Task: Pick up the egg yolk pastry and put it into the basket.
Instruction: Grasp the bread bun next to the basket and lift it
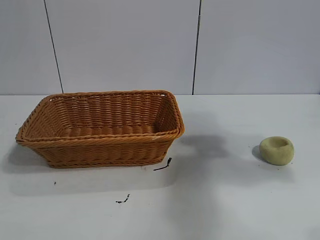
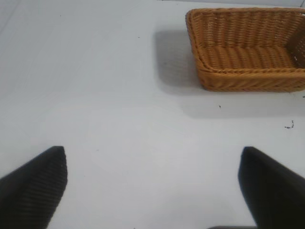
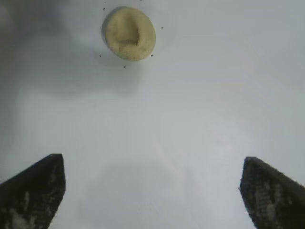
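Note:
The egg yolk pastry (image 1: 276, 150), a pale yellowish puck with a dimple, lies on the white table at the right. It also shows in the right wrist view (image 3: 130, 33), well ahead of my open right gripper (image 3: 151, 191), which holds nothing. The orange-brown wicker basket (image 1: 100, 128) stands at the left and is empty. The left wrist view shows the basket (image 2: 248, 47) far ahead of my open, empty left gripper (image 2: 152, 186). Neither arm shows in the exterior view.
Two small black marks lie on the table in front of the basket, one (image 1: 163, 165) by its near right corner, one (image 1: 123, 200) closer to the front. A grey panelled wall stands behind the table.

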You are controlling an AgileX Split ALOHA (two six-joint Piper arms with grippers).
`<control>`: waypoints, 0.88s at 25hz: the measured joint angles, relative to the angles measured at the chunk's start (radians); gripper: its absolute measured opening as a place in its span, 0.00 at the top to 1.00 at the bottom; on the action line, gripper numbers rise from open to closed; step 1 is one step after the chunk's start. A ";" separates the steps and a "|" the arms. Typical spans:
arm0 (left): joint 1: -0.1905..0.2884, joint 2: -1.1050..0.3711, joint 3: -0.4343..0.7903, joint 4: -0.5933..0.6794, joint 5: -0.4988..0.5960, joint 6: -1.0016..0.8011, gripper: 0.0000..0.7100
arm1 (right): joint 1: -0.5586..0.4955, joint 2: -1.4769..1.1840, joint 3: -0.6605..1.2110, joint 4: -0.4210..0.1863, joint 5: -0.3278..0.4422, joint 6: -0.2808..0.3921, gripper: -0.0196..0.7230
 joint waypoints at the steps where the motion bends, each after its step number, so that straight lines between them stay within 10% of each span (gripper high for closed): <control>1: 0.000 0.000 0.000 0.000 0.000 0.000 0.02 | 0.009 0.021 -0.010 0.003 -0.012 -0.001 0.04; 18: 0.000 0.000 0.000 0.000 0.000 0.000 0.02 | 0.027 0.366 -0.021 0.012 -0.218 -0.003 0.04; 22: 0.000 0.000 0.000 0.000 0.000 0.000 0.02 | 0.027 0.372 -0.021 0.013 -0.221 -0.003 0.19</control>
